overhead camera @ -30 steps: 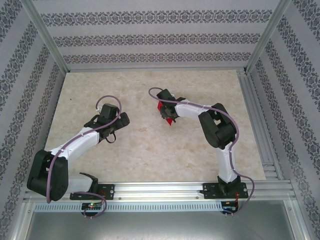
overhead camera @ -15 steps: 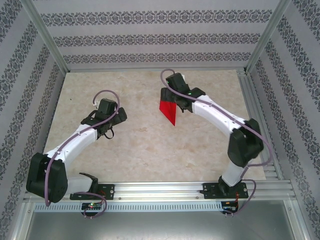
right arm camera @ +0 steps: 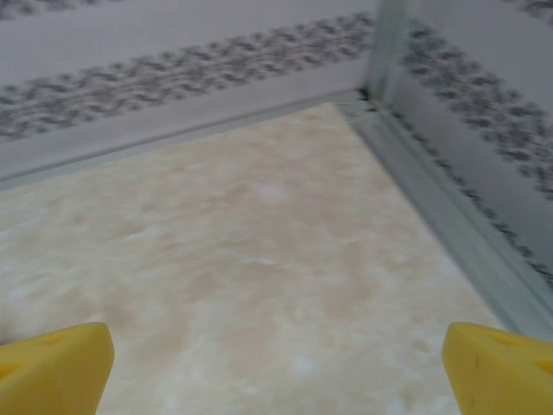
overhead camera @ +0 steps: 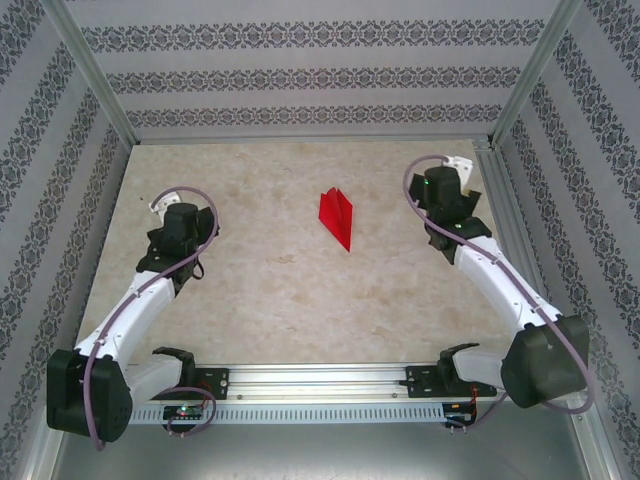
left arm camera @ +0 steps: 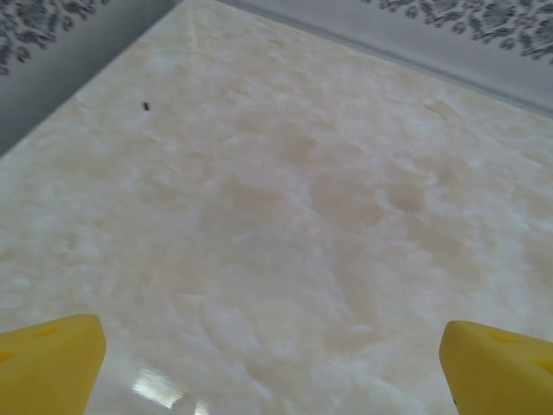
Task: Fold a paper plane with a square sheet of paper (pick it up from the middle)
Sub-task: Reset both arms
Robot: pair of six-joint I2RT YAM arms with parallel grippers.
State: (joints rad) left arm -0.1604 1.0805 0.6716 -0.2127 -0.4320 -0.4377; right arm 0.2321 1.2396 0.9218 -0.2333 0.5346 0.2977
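Observation:
The paper plane (overhead camera: pixel 337 215), a bright red narrow dart with its point toward the near edge, lies alone on the marble table (overhead camera: pixel 280 290) a little behind centre. My right gripper (overhead camera: pixel 447 183) is well to its right near the far right corner, open and empty; its yellow fingertips (right arm camera: pixel 56 367) stand wide apart over bare table. My left gripper (overhead camera: pixel 168 212) sits far to the plane's left, also open with nothing between its fingertips (left arm camera: pixel 52 363).
Patterned walls enclose the table on three sides. A metal post (right arm camera: pixel 384 43) and rail (right arm camera: pixel 449 225) mark the far right corner close to my right gripper. The aluminium rail (overhead camera: pixel 320 380) with both arm bases runs along the near edge.
My right gripper opened, let go of the paper plane and drew back to the far right corner. The plane now lies free on the table. The left arm pulled back to the left.

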